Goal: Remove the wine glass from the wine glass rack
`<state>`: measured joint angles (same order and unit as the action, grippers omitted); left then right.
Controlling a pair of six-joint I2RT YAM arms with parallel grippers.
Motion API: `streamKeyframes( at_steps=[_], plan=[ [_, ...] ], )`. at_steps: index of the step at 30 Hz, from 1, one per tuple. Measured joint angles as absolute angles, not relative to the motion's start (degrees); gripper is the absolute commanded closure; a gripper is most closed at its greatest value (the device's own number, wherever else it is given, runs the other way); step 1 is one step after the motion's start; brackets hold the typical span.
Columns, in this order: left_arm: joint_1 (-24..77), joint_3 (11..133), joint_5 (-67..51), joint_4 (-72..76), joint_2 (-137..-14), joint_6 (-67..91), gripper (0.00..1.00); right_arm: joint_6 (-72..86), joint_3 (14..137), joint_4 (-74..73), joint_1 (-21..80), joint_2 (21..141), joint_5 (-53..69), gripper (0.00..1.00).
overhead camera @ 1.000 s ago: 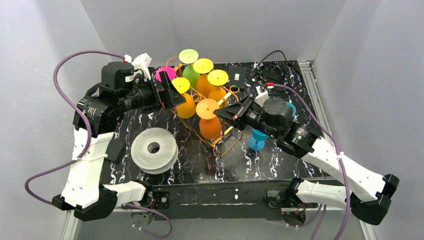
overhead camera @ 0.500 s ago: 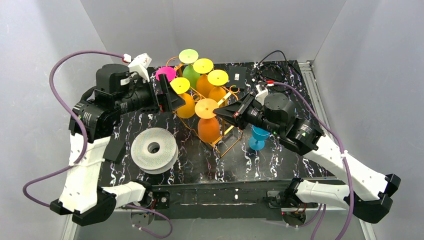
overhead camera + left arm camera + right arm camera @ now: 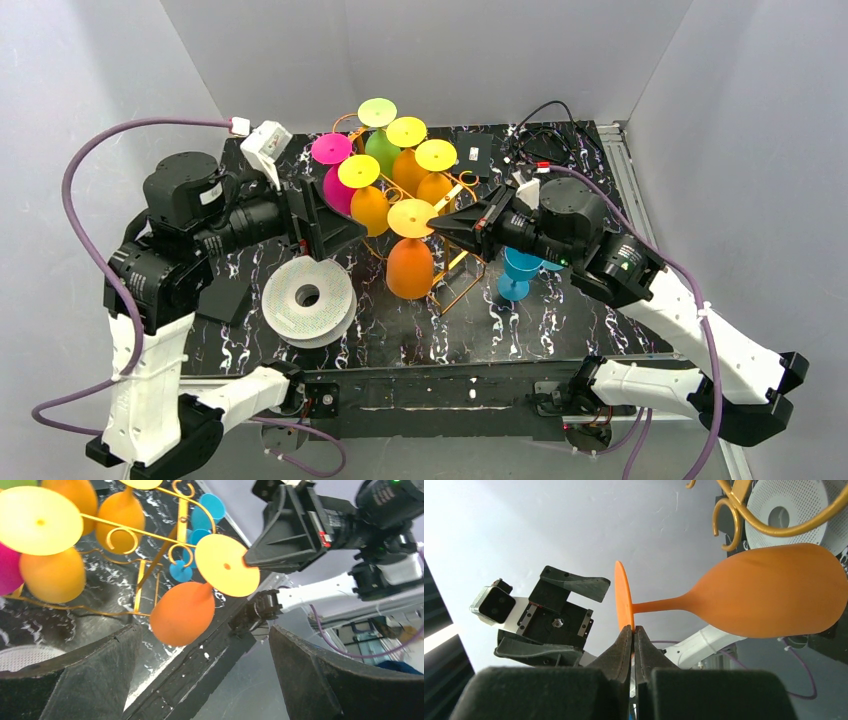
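Observation:
An orange wine glass point(image 3: 410, 268) with a yellow-orange foot hangs upside down at the front of the wine glass rack point(image 3: 455, 290). My right gripper point(image 3: 440, 222) is shut on the rim of its foot. In the right wrist view the gripper point(image 3: 633, 629) pinches the foot edge, and the glass point(image 3: 774, 597) is held level, with its stem apart from the rack's curled loops point(image 3: 729, 510). My left gripper point(image 3: 335, 225) is open and empty, left of the rack. In the left wrist view the gripper point(image 3: 202, 635) frames the glass point(image 3: 182, 614) and the rack point(image 3: 145, 530).
Several more glasses hang on the rack, orange, green and magenta point(image 3: 335, 185). A blue glass point(image 3: 517, 275) stands on the table right of the rack. A white filament spool point(image 3: 308, 298) lies at front left. A black box point(image 3: 475, 152) and cables lie behind.
My left arm has shifted forward, its gripper still beside the rack. My right gripper has kept the orange glass in about the same place, by the rack's front loop.

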<state>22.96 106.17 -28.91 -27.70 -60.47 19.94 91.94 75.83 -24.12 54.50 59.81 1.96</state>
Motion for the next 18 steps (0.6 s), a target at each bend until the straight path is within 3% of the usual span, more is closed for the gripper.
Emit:
streamKeyframes(
  at_steps=[8,18],
  plan=[
    [22.96,101.21,-37.58,-18.26,-60.45,23.00,0.02,98.30,78.39,-27.83,54.50,59.53,3.66,0.99],
    [22.98,97.84,-48.82,-5.32,-61.01,29.10,0.17,108.95,82.43,-29.80,54.50,59.37,6.87,0.99]
  ],
)
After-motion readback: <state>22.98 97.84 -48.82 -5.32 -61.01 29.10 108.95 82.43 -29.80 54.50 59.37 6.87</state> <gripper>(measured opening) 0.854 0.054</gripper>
